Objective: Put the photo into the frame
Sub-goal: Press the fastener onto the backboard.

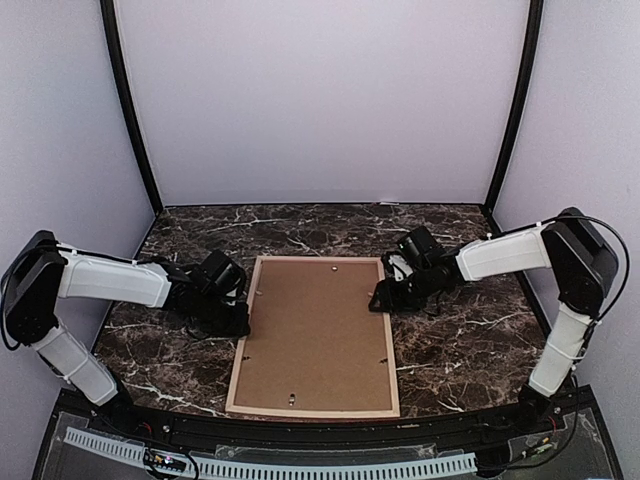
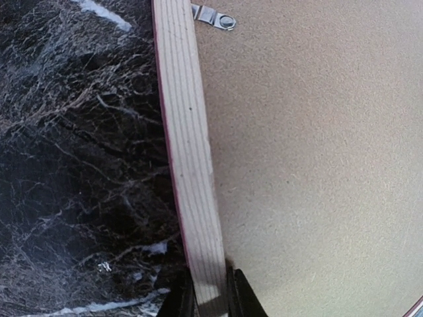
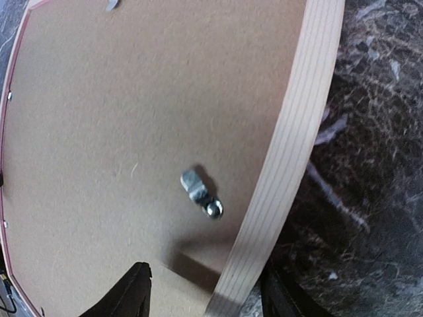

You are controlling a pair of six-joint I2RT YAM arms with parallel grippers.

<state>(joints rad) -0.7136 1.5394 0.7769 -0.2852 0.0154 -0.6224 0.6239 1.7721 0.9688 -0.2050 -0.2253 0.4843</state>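
Top external view: a dark marble-patterned table (image 1: 455, 350) carries the frame (image 1: 312, 411), which lies face-down at its centre with its back up. In the wrist views a thin pink-red line shows along its outer edge. A brown hardboard backing panel (image 1: 315, 335) fills the frame. The left gripper (image 1: 238, 318) is at the frame's left rail; the left wrist view shows its jaws clenched on that rail, one finger on each side. The right gripper (image 1: 385, 297) is at the right rail, toward the far end. Its jaws are released and part open astride the rail, one finger above the panel, the other outside the frame. A small metal turn clip (image 3: 200, 191) sits on the panel just inside that rail.
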